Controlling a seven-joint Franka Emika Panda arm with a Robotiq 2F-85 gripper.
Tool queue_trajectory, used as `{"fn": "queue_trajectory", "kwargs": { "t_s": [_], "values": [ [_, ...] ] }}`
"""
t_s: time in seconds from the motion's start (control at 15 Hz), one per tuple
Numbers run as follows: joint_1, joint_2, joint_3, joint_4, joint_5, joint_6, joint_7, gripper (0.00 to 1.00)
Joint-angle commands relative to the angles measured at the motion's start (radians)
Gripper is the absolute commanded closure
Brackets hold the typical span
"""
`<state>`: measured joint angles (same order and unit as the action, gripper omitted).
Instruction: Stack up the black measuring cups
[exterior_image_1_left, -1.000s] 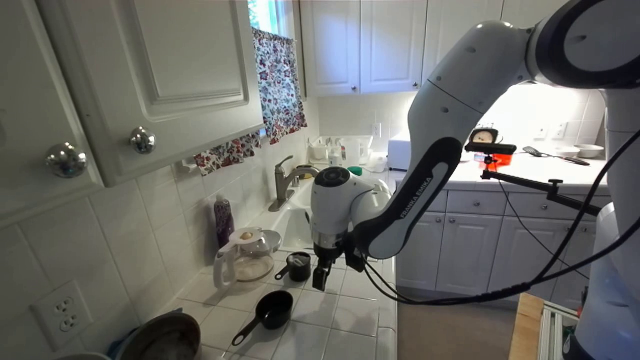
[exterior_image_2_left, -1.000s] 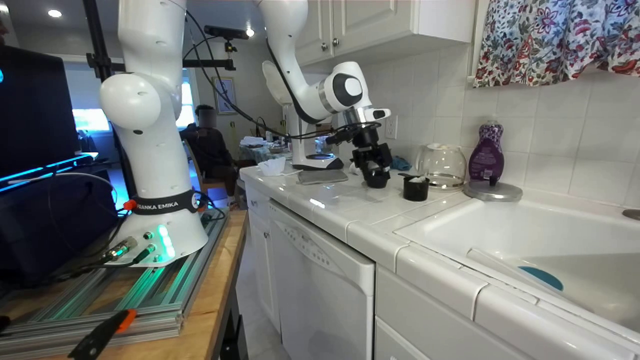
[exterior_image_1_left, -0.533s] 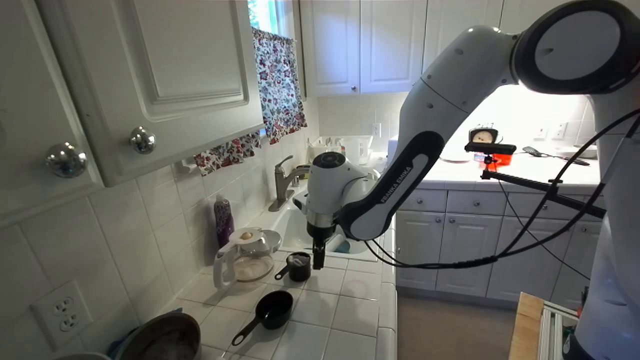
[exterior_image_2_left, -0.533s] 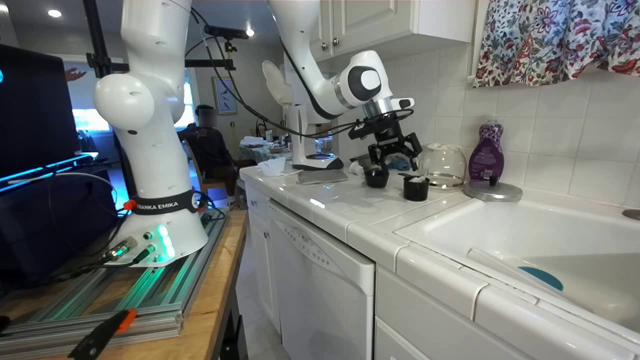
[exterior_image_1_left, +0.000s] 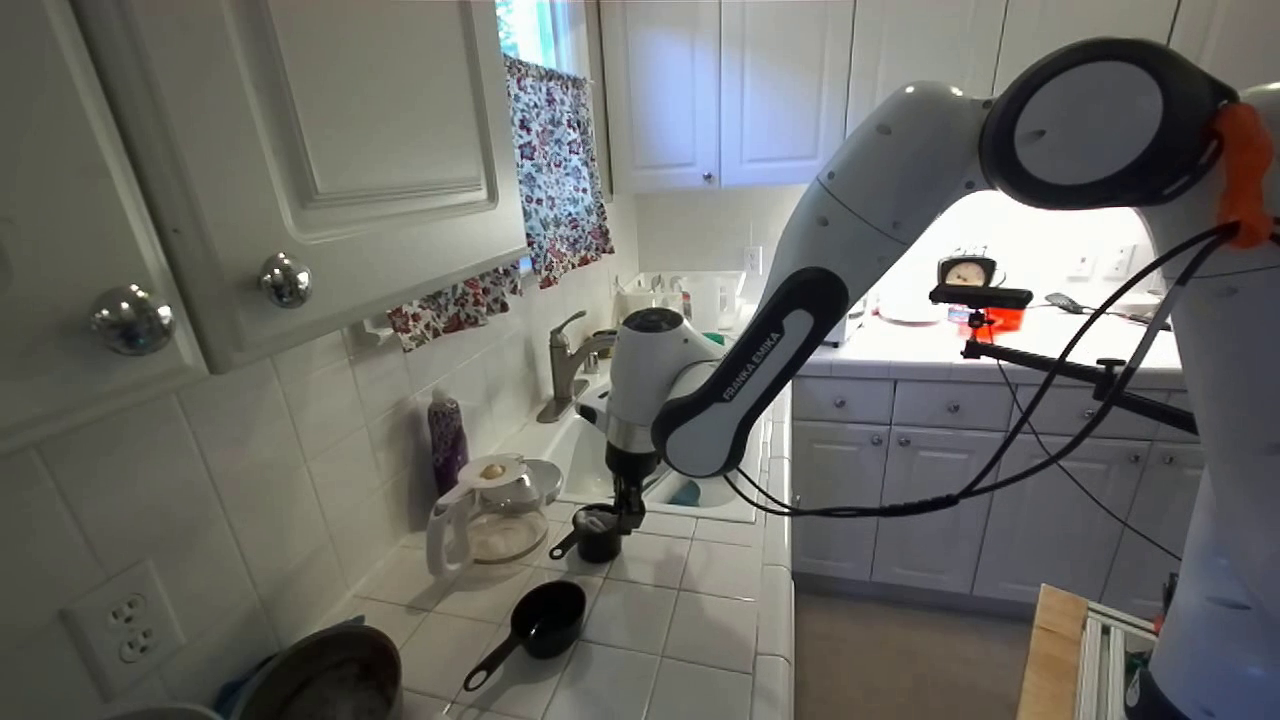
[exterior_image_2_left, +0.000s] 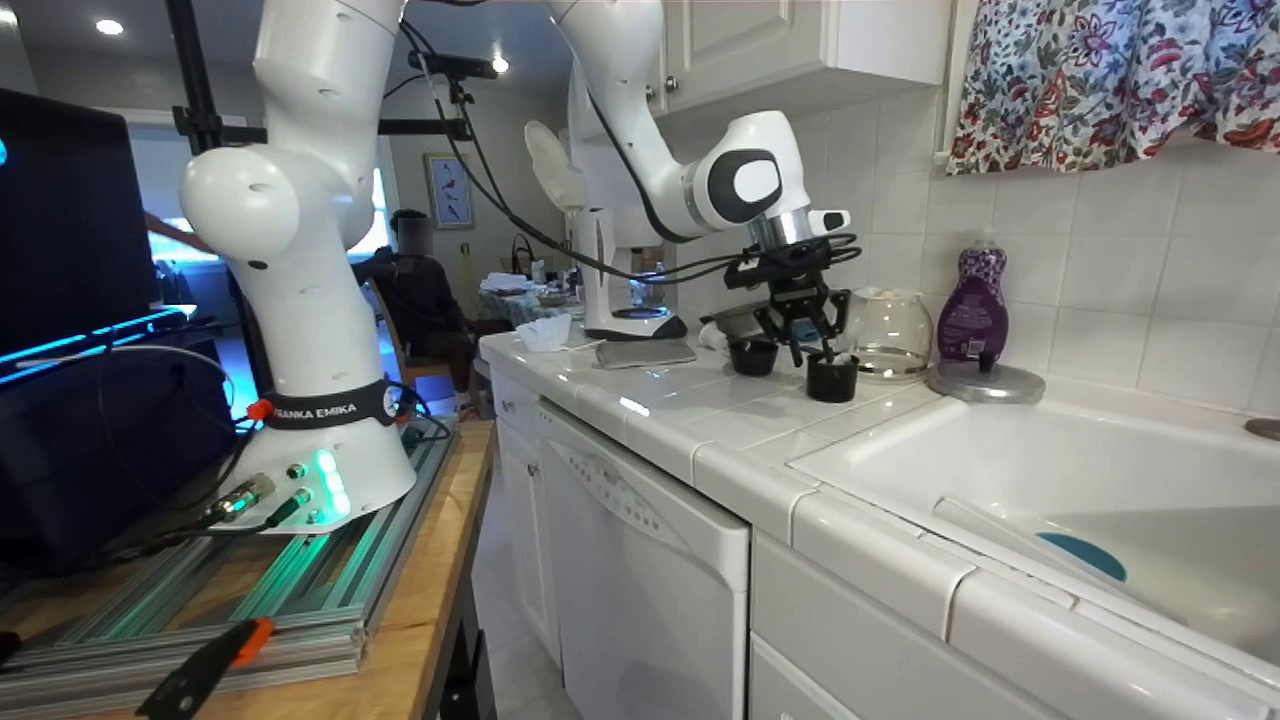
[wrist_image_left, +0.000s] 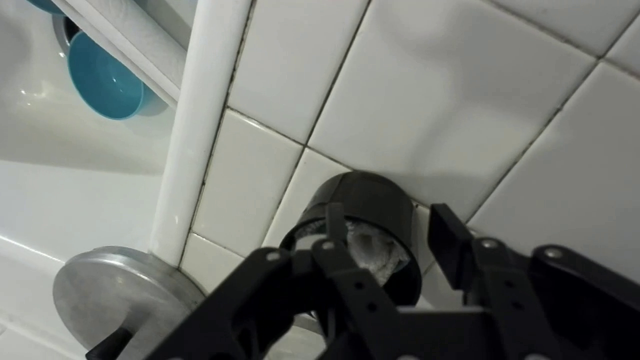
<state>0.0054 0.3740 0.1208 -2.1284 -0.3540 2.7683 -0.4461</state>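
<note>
Two black measuring cups stand on the white tiled counter. The nearer black cup (exterior_image_1_left: 598, 545), by the sink, holds whitish crumpled material and is also in an exterior view (exterior_image_2_left: 832, 382). My gripper (wrist_image_left: 390, 225) is partly open at its rim. In the wrist view one finger (wrist_image_left: 336, 222) overlaps the mouth of this cup (wrist_image_left: 372, 197), while the other stands outside its wall with a gap. Whether the first finger reaches inside, I cannot tell. The other black cup (exterior_image_1_left: 550, 620) sits apart, upright and empty, its handle pointing away from the sink.
A glass carafe (exterior_image_1_left: 505, 530) stands close beside the filled cup. A metal lid (wrist_image_left: 120, 295) rests by the sink edge (wrist_image_left: 192, 125). Behind are a purple soap bottle (exterior_image_2_left: 972, 310) and the faucet (exterior_image_1_left: 565, 375). A large dark pan (exterior_image_1_left: 325, 680) lies at the counter's far end.
My gripper has moved from beside the empty cup over to the filled cup by the sink. Its jaws, spread wide half a second ago, are now closer together. Both cups have stayed put.
</note>
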Motion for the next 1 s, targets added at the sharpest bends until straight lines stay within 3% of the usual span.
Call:
{"fn": "queue_trajectory", "kwargs": {
  "t_s": [0.0, 0.2, 0.4, 0.47, 0.6, 0.93],
  "values": [
    [-0.036, 0.028, 0.035, 0.023, 0.063, 0.002, -0.096, 0.83],
    [-0.048, 0.025, 0.042, 0.022, 0.079, 0.003, -0.124, 1.0],
    [-0.051, 0.017, 0.046, 0.016, 0.088, 0.0, -0.131, 1.0],
    [-0.051, 0.015, 0.047, 0.015, 0.089, 0.002, -0.132, 0.74],
    [-0.051, 0.01, 0.047, 0.013, 0.091, 0.002, -0.131, 0.68],
    [-0.049, 0.005, 0.059, 0.019, 0.083, 0.0, -0.164, 0.34]
  ]
}}
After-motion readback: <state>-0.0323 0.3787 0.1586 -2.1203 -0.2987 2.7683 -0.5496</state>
